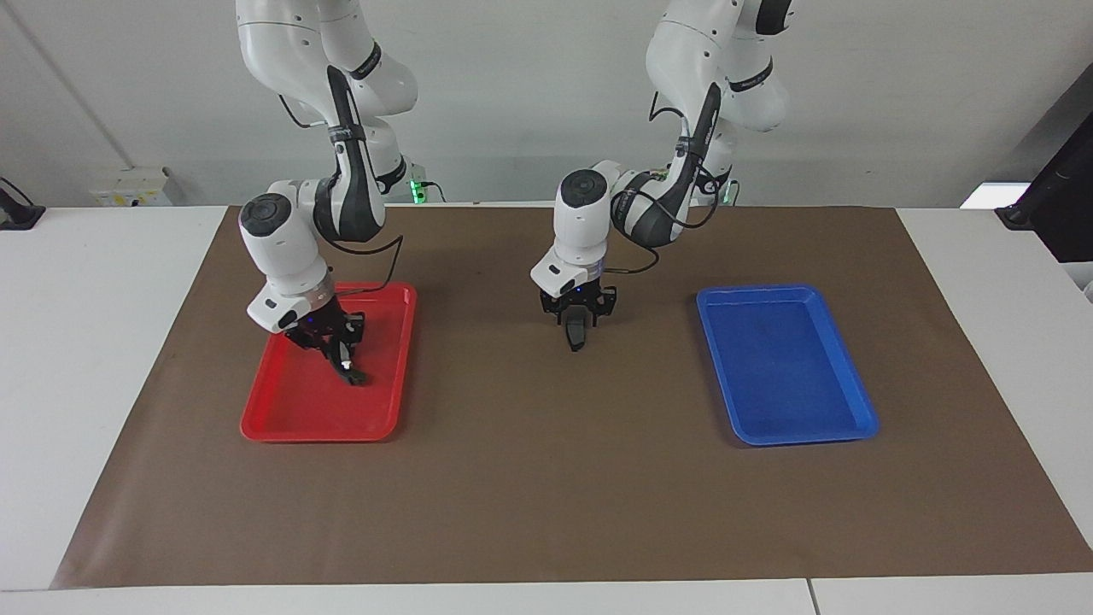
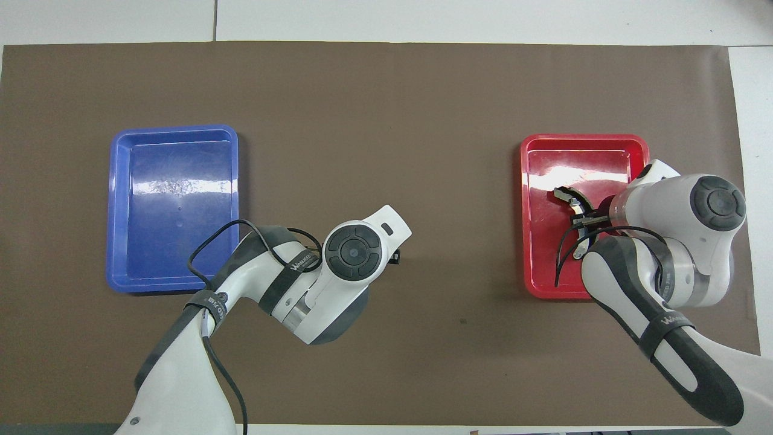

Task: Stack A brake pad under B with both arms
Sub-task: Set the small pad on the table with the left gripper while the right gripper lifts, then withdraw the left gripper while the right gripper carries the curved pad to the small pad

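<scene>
B (image 1: 348, 369), the long black crescent with a white bit near its end, lies in the red tray (image 1: 290, 418). My right gripper (image 1: 336, 343) is shut on its upper part, and its free end rests on the tray floor. From overhead, B (image 2: 570, 198) curves out from under the right gripper (image 2: 587, 222). The A brake pad (image 1: 576, 339), short and dark grey, stands on end under my left gripper (image 1: 577, 323) at the middle of the brown mat, its lower end at the mat. In the overhead view the left wrist hides this pad.
An empty blue tray (image 1: 786, 367) sits toward the left arm's end of the table, also seen as the blue tray (image 2: 172, 205) from overhead. The brown mat (image 1: 546, 478) covers most of the white table.
</scene>
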`<control>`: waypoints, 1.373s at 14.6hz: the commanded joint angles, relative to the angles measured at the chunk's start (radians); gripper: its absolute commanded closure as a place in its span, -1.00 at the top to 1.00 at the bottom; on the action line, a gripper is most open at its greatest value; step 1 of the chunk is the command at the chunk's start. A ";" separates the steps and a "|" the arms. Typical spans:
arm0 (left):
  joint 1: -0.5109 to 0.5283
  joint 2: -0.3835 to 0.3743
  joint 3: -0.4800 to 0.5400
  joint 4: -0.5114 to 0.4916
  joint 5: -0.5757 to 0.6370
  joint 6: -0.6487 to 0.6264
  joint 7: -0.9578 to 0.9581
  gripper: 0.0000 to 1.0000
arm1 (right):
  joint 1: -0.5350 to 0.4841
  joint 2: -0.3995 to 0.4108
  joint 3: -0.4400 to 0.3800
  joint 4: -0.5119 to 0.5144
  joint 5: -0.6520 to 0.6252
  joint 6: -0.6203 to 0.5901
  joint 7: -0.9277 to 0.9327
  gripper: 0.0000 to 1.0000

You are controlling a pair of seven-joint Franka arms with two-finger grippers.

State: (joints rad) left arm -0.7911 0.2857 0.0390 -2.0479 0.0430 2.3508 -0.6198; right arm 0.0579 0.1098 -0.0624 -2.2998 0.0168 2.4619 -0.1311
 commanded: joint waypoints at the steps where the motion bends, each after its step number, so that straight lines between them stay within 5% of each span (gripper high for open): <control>1: 0.051 -0.039 0.005 0.003 0.029 -0.040 -0.018 0.95 | -0.001 -0.025 0.006 0.104 0.014 -0.153 0.040 -1.00; 6: 0.216 -0.172 0.007 -0.005 0.029 -0.218 0.152 0.95 | 0.129 -0.018 0.018 0.264 0.012 -0.326 0.212 -1.00; 14: 0.536 -0.344 0.012 0.005 0.029 -0.364 0.607 0.95 | 0.420 0.028 0.018 0.289 0.008 -0.270 0.597 -1.00; 20: 0.668 -0.379 0.016 0.129 0.029 -0.523 0.725 0.95 | 0.576 0.186 0.018 0.428 0.009 -0.265 0.815 -1.00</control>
State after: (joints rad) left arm -0.1641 -0.0950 0.0647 -1.9896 0.0533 1.9070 0.0666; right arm 0.6171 0.2287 -0.0392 -1.9532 0.0180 2.2026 0.6400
